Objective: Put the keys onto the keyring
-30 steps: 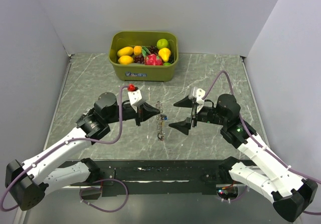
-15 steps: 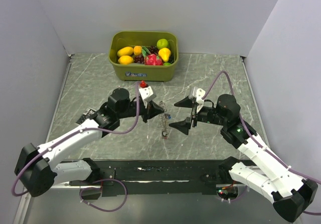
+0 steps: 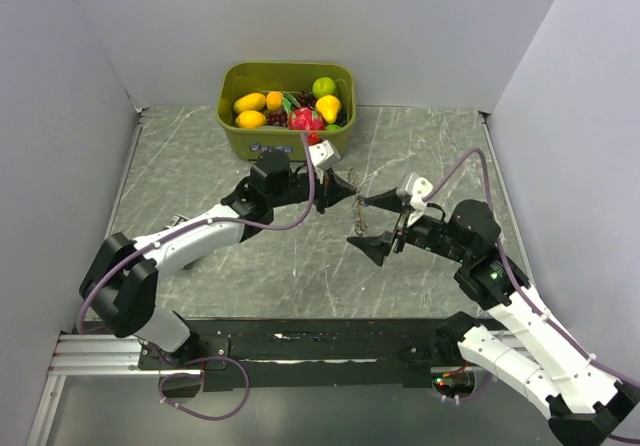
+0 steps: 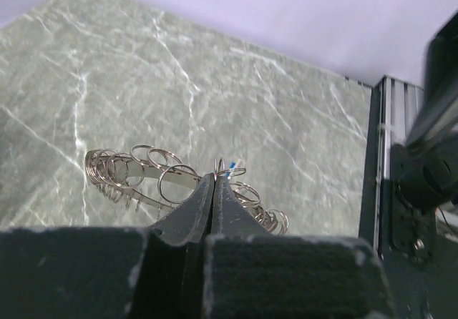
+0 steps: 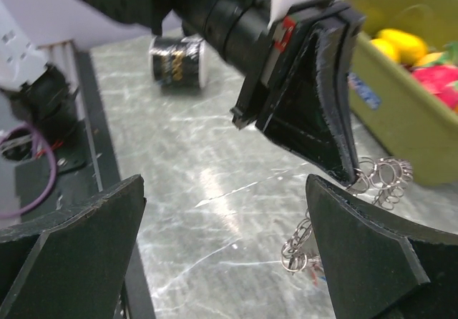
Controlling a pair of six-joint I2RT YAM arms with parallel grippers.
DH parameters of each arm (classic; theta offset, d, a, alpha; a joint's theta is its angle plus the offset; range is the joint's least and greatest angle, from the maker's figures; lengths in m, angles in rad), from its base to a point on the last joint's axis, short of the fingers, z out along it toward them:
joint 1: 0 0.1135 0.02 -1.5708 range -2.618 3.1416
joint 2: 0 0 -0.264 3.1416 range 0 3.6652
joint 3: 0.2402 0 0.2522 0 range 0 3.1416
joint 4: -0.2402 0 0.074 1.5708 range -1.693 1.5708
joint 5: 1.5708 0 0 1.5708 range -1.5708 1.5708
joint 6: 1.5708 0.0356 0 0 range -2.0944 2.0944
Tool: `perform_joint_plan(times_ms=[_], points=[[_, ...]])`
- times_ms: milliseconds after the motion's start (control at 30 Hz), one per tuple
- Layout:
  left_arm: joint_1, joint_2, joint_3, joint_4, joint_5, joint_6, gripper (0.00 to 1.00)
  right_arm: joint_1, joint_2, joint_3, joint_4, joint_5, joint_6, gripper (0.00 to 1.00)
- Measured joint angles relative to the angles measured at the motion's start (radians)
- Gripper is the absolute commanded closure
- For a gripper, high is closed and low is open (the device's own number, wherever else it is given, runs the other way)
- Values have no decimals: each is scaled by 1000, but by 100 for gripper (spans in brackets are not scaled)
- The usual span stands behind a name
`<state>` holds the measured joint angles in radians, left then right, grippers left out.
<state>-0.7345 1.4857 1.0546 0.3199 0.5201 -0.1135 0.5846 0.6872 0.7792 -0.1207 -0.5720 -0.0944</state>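
Observation:
My left gripper (image 3: 350, 188) is shut on the keyring (image 3: 361, 209), a floppy chain of silvery rings that hangs off its tips above the table. In the left wrist view the closed tips (image 4: 216, 179) pinch the keyring (image 4: 143, 170), and a small blue bit of the keys (image 4: 233, 166) shows beside them. My right gripper (image 3: 372, 225) stands wide open just right of the hanging chain. Seen from the right wrist, my right gripper (image 5: 223, 184) is empty, and the keyring (image 5: 383, 172) dangles from the left gripper (image 5: 349, 170) close to my right finger (image 5: 365, 254). Faint red and blue keys (image 5: 313, 275) show at the chain's lower end.
A green bin (image 3: 285, 144) of toy fruit stands at the back of the table, just behind the left gripper. In the right wrist view the bin (image 5: 401, 136) is close at the right. Grey walls close in on both sides of the marble table (image 3: 200, 166).
The left arm has swung right and toward the bin, carrying the keyring away from the table's middle. The right gripper drew slightly right and stays wide open.

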Motion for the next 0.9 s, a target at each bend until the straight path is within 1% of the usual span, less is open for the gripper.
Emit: perform_joint_plan(times_ms=[100,200,300,367,467,567,700,767,833,900], points=[[0,27,-20,88,-15,-31,99,0,-18,-3,3,45,11,0],[0,57,-74,175,-21,-62,99,0,-17,-5,4,77,20,0],[0,103,-163,257,-20,-94,99,0,-9,-8,4,92,27,0],[1,124,-250,303,-20,-119,99,0,-3,-11,9,95,31,0],[0,110,-331,384,-16,-143,99,0,13,-23,14,101,40,0],[0,73,-386,409,-37,-144,99,0,25,-32,17,101,50,0],[1,14,-444,399,-76,-139,93,0,46,-34,30,98,57,0],[1,-5,-463,387,-97,-134,92,0,55,-34,33,95,61,0],[1,-15,-475,370,-113,-133,93,0,65,-34,33,91,64,0],[1,-26,-491,351,-132,-132,97,0,76,-34,36,88,70,0]])
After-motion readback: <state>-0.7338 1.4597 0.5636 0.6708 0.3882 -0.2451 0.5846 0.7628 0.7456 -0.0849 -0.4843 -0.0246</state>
